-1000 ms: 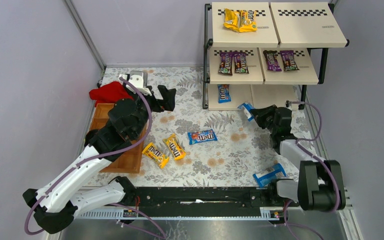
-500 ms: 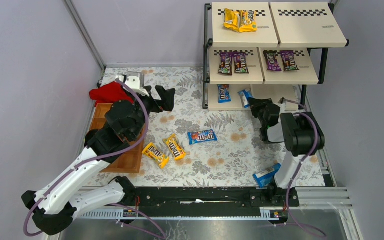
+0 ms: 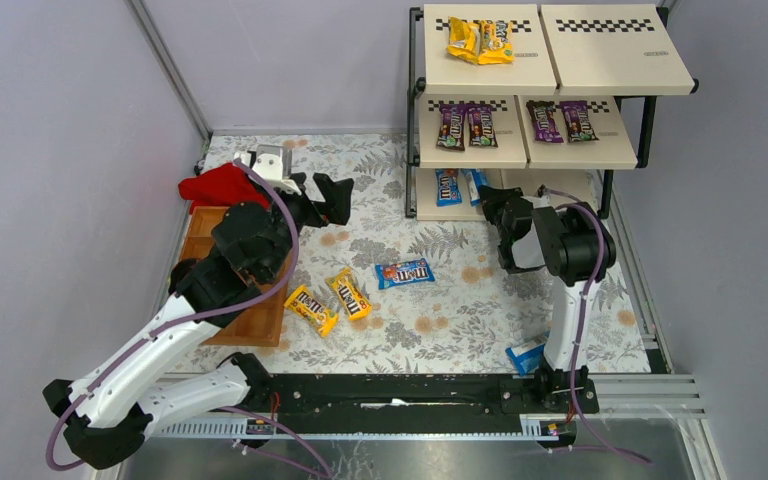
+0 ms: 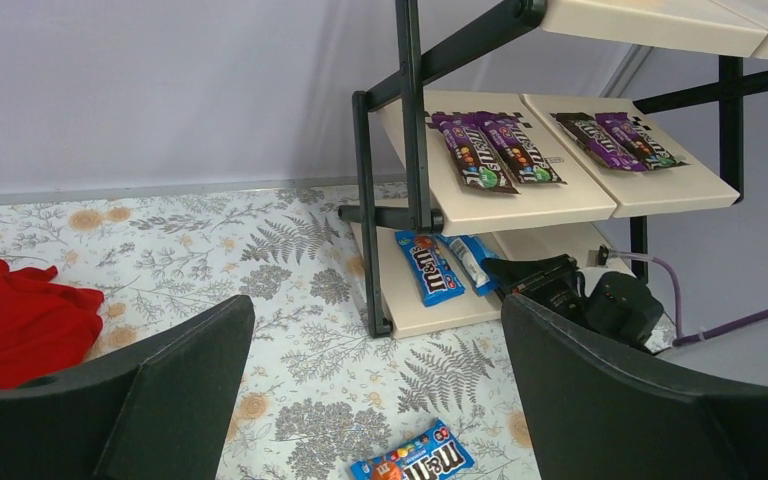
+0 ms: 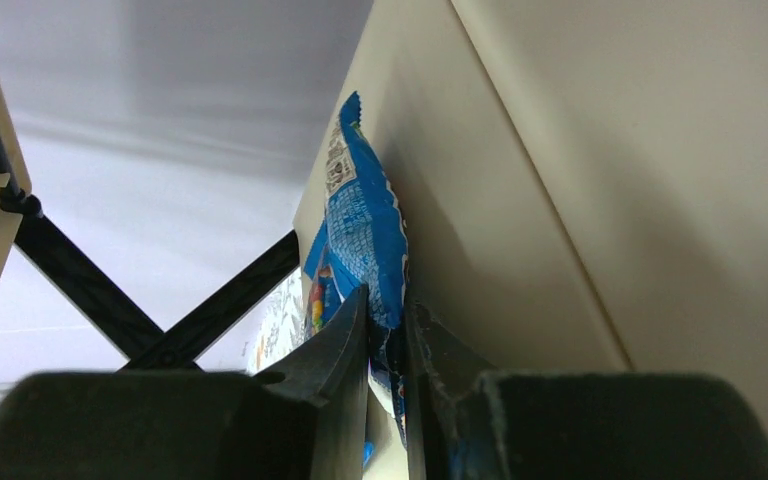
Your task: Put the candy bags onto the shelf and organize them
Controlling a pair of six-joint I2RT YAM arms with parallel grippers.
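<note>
The shelf [image 3: 480, 75] stands at the back right. Yellow candy bags [image 3: 480, 40] lie on its top tier and purple-brown ones [image 3: 465, 125] on the middle tier. My right gripper [image 3: 492, 203] is shut on a blue candy bag [image 3: 476, 186] at the bottom tier, beside another blue bag [image 3: 447, 186]. In the right wrist view the held bag [image 5: 365, 230] sits between the fingers against a cream board [image 5: 560, 150]. My left gripper [image 3: 332, 200] is open and empty above the table. Two yellow bags [image 3: 310, 308] and a blue bag [image 3: 405, 272] lie on the table.
A red cloth [image 3: 220, 185] and a brown wooden tray [image 3: 250, 315] sit at the left. Another blue bag [image 3: 527, 352] lies by the right arm's base. Grey walls close in the left, back and right.
My right arm has swung left and forward, carrying the blue bag from in front of the shelf onto the bottom tier next to the other blue bag. The left arm has barely moved.
</note>
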